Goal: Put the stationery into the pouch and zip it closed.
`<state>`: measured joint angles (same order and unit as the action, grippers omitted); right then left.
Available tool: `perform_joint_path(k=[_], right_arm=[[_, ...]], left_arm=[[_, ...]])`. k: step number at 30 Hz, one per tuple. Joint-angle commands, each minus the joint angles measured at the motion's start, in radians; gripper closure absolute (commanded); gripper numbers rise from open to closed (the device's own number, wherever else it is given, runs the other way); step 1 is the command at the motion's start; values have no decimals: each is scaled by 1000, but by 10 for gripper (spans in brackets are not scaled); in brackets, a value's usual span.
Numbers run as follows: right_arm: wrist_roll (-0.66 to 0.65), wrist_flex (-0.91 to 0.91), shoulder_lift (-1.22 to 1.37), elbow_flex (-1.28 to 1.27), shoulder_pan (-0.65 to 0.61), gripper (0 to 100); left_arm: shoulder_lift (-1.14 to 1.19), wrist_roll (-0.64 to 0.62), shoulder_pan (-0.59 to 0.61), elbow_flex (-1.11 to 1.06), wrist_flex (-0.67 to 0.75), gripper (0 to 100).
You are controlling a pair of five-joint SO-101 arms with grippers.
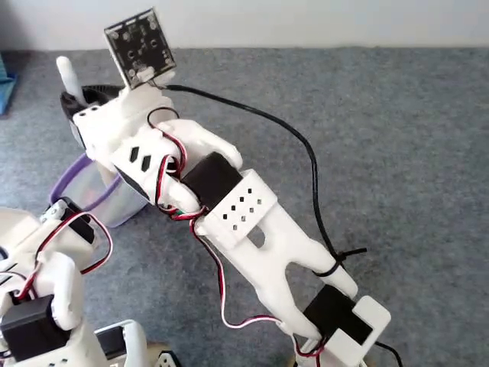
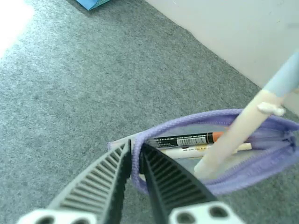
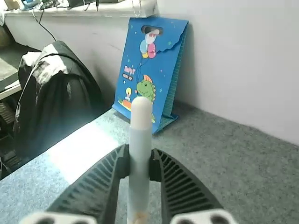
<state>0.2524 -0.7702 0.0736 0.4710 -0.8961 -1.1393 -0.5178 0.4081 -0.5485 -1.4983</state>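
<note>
Between the nearly closed jaws of the left gripper (image 2: pixel 134 148) sits the purple zip rim of the pouch (image 2: pixel 243 184), pinched at the end nearest that gripper. The jaws are all but together, with only the fabric edge in the gap. Beyond the gripper's tips the pouch hangs above the grey carpet (image 2: pixel 84 84) with its mouth gaping wide open. Just past the pinched rim, inside the pouch, a black pen (image 2: pixel 184 140) with an orange end lies lengthwise. A cream pen (image 2: pixel 187 151) lies right alongside it. Farther out from the left gripper a pale pen (image 2: pixel 233 135) stands tilted, its lower end down inside the open mouth and its upper part rising out of the pouch.

That pale pen is clamped in the right gripper (image 3: pixel 139 150). Its jaws press against the barrel from both sides, and the pen's rounded end stands clear of them. Seen from the high view, the right gripper hangs over the far end of the pouch, with the pen's end poking up above it. Well beyond the right gripper, a blue gift bag (image 3: pixel 149 74) stands upright on the carpet against the wall (image 3: pixel 243 60).
</note>
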Motion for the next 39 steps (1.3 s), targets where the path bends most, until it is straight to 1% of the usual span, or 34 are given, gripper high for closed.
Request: perform_joint_path(k=[1,5,7,9,11,13,15,17,20,23,27,29,31,34,37,39], right_arm=[[5,19,-44,-40,-1,991],[3,7,-130,-132,-4,986],[3,-70,-176,-161,-4,973],[3,-171,-211,-173,-4,923],[6,-251,-240,-173,-4,847],[5,-286,-263,-170,-4,779],[2,-289,-285,-169,-1,746],[-28,-289,-311,-169,7,750],[-37,-291,-335,-169,59,783],[-37,-305,-340,-175,145,838],[-37,-421,-303,-219,254,916],[-37,-510,-259,-265,288,931],[-38,-584,-199,-302,292,930],[-38,-641,-96,-316,288,876],[-48,-648,-1,-315,255,764],[-97,-648,56,-315,223,703]], left_arm=[[17,-11,8,-5,2,987],[17,-11,8,-4,2,987],[17,-11,8,-4,2,987],[17,-11,8,-4,2,987],[17,-11,8,-4,2,987],[17,-11,8,-4,2,987],[17,-11,8,-4,2,987],[17,-11,8,-4,2,987],[17,-11,8,-4,2,987],[17,-11,8,-4,2,987],[17,-11,14,2,2,987],[17,-12,60,4,2,987],[17,-11,132,4,15,987],[17,-8,233,2,32,987],[17,-6,285,4,40,987],[17,-6,304,4,41,987]])
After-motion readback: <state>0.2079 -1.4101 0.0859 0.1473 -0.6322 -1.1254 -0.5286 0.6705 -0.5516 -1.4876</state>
